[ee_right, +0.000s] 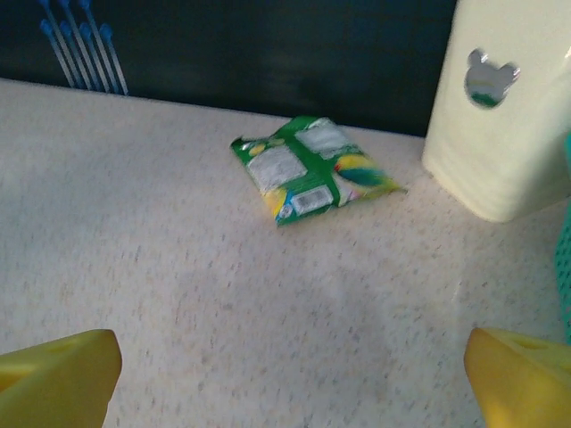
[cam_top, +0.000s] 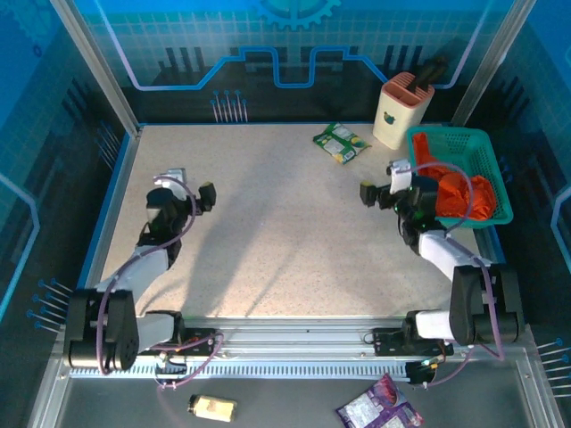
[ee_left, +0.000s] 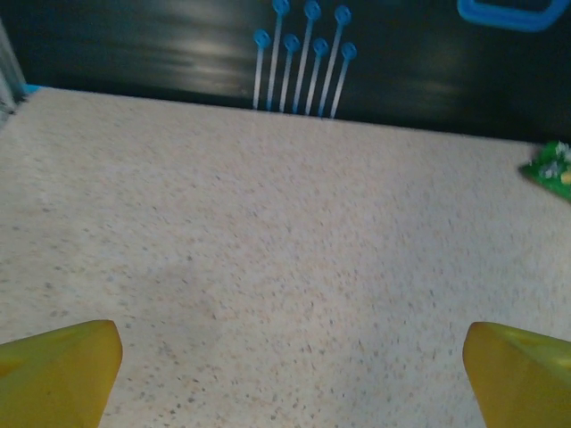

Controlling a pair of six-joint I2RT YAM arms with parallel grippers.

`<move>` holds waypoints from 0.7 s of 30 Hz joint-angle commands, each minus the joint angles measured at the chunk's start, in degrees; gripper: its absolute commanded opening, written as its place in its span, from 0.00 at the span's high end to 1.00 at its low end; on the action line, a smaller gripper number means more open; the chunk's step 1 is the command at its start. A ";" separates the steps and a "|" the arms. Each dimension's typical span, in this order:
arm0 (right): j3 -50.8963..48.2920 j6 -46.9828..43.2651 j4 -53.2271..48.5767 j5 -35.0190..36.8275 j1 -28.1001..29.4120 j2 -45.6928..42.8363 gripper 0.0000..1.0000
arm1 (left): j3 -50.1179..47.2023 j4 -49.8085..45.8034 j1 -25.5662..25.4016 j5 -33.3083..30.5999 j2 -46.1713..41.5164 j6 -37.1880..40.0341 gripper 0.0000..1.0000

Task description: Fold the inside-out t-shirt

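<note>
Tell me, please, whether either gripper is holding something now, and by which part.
Nothing is held. The left gripper and the right gripper are open, bare table between their fingers. The orange t-shirt lies in the teal basket.

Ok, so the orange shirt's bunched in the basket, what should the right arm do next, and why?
Probably turn the right gripper toward the teal basket and reach for the orange t-shirt. It lies crumpled inside, off the table, and that gripper is open, empty and beside the basket, facing away.
</note>
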 commanded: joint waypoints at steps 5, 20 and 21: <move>18.61 15.52 -33.16 3.92 -8.00 2.90 0.08 | 13.80 -35.82 0.09 -4.55 -9.06 -9.79 0.01; 40.63 44.31 -65.96 22.01 -19.44 21.57 0.04 | 25.71 -57.28 0.72 3.81 -8.20 -1.78 0.01; 42.66 46.02 -68.12 22.25 -19.46 23.84 0.04 | 24.38 -56.50 0.72 3.97 -8.29 -1.90 0.01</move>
